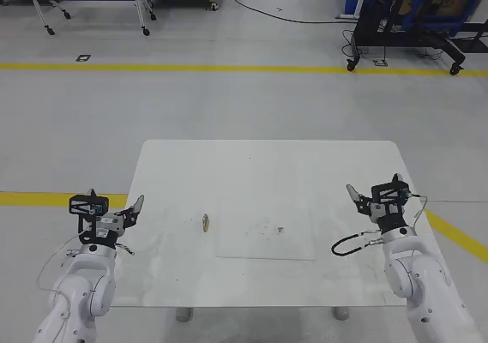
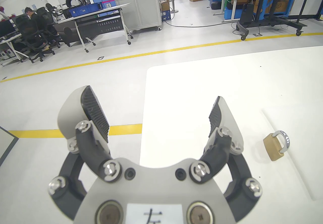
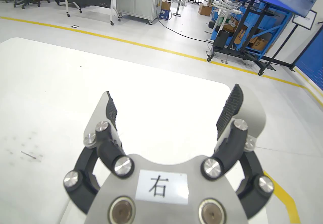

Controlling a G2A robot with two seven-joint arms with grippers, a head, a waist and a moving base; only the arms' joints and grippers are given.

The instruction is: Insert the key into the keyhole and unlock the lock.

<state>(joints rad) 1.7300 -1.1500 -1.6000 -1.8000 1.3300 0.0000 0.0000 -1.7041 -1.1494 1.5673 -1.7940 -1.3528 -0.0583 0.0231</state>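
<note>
Both arms sit low at the near side of the table (image 1: 269, 163), one at each end. The left gripper (image 1: 115, 202) straddles the table's left edge, fingers spread wide and holding nothing; its wrist view puts one pad (image 2: 96, 114) over the floor and the other over the tabletop. The right gripper (image 1: 374, 190) is over the table near the right edge, also spread wide and empty.

The lock (image 1: 206, 223) lies between them, nearer the left arm, just at the left edge of a clear sheet (image 1: 265, 249). From the top it is a narrow sliver, its long axis running roughly near to far. The left wrist view fills in more: a brass lock (image 2: 272, 147) with a silver shackle, and the shackle end points away from the left gripper (image 2: 159, 114), towards the sheet.

The key (image 1: 280, 230) is on the sheet, well apart from the lock, among faint smudges. From above it is a speck. In the right wrist view the key (image 3: 28, 155) is a thin dark line off to the side of the right gripper (image 3: 174, 109), too small to tell head from tip.
</note>
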